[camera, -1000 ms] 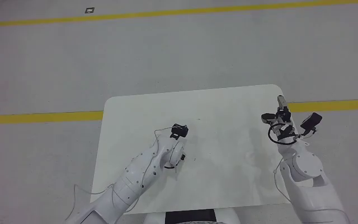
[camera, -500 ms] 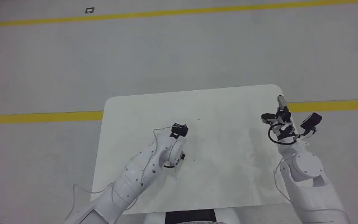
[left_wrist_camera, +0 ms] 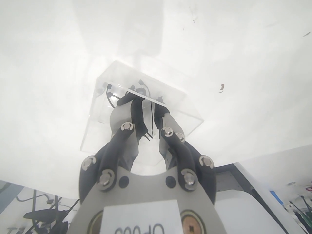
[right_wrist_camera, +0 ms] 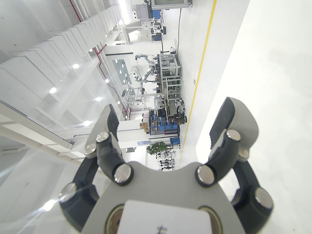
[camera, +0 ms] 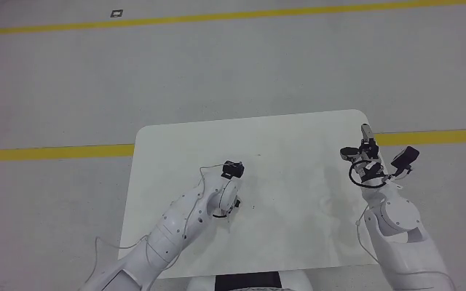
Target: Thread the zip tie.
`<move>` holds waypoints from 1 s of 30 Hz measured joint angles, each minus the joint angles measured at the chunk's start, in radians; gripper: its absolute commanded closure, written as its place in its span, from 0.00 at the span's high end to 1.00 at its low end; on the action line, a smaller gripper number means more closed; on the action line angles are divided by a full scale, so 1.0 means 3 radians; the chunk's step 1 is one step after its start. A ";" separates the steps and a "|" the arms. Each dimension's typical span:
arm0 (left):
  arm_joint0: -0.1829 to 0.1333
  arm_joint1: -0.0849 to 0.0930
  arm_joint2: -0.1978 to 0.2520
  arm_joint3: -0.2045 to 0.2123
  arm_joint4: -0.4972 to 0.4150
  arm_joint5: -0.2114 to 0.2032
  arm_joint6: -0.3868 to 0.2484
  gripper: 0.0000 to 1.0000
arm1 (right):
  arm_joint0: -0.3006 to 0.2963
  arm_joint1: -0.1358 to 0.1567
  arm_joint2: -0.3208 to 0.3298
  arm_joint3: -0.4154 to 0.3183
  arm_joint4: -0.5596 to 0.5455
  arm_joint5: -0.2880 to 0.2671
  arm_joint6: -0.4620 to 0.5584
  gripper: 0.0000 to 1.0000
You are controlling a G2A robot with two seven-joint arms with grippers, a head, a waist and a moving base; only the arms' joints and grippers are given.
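White tabletop (camera: 291,145) under both arms, seen from above: left arm (camera: 191,222) stretched over the near-left part, right arm (camera: 393,214) at the right edge, well apart from the other.

From the left wrist: left gripper (left_wrist_camera: 143,101) pointing down at the tabletop (left_wrist_camera: 243,49), fingers (left_wrist_camera: 121,115) drawn almost together with only a narrow slit between. Closing on, not yet gripping, a thin black zip tie (left_wrist_camera: 151,120) in that slit. Runs lengthwise along the fingers, free end toward the wrist. Fingertips touching or just above a clear plastic box (left_wrist_camera: 181,109) lying flat on the tabletop; cannot tell which. Dark curved shapes within the clear plastic close to the fingertips, too faint to tell parts from reflections. Small brown speck (left_wrist_camera: 221,87) on the bare surface near the box, not touching it.

From the right wrist: right gripper (right_wrist_camera: 168,113) spread wide, nothing between the ribbed black pads (right_wrist_camera: 113,120). Faces away from the table, out over pale floor with a yellow line (right_wrist_camera: 207,37). From above, same gripper (camera: 357,143) at the table's right rim, level with a yellow line (camera: 73,151) on the floor.
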 measured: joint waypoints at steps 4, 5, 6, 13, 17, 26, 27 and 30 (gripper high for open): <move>-0.0025 -0.0006 0.0013 0.0044 -0.0033 -0.0006 0.0009 0.07 | 0.0000 0.0000 0.0000 0.0000 0.0000 0.0000 0.0000 1.00; -0.0030 -0.0007 0.0016 0.0052 -0.0036 -0.0006 0.0010 0.04 | 0.0000 0.0000 0.0000 0.0000 0.0000 0.0000 0.0000 1.00; -0.0034 -0.0007 0.0019 0.0060 -0.0040 -0.0005 0.0011 0.03 | 0.0000 0.0000 0.0000 0.0000 0.0000 0.0000 0.0000 1.00; -0.0065 -0.0013 0.0044 0.0104 -0.0054 0.0017 0.0007 0.00 | 0.0000 0.0000 0.0000 0.0000 0.0000 0.0000 0.0000 1.00; -0.0071 -0.0011 0.0048 0.0102 -0.0056 0.0027 0.0006 0.00 | 0.0000 0.0000 0.0000 0.0000 0.0000 0.0000 0.0000 1.00; 0.0107 0.0085 -0.0114 -0.0324 0.0158 0.0094 -0.0095 0.00 | 0.0000 0.0000 0.0000 0.0000 0.0000 0.0000 0.0000 1.00; 0.0142 0.0099 -0.0139 -0.0389 0.0181 0.0094 -0.0095 0.00 | 0.0000 0.0000 0.0000 0.0000 0.0000 0.0000 0.0000 1.00; 0.0268 0.0151 -0.0233 -0.0620 0.0255 0.0087 -0.0093 0.00 | 0.0000 0.0000 0.0000 0.0000 0.0000 0.0000 0.0000 1.00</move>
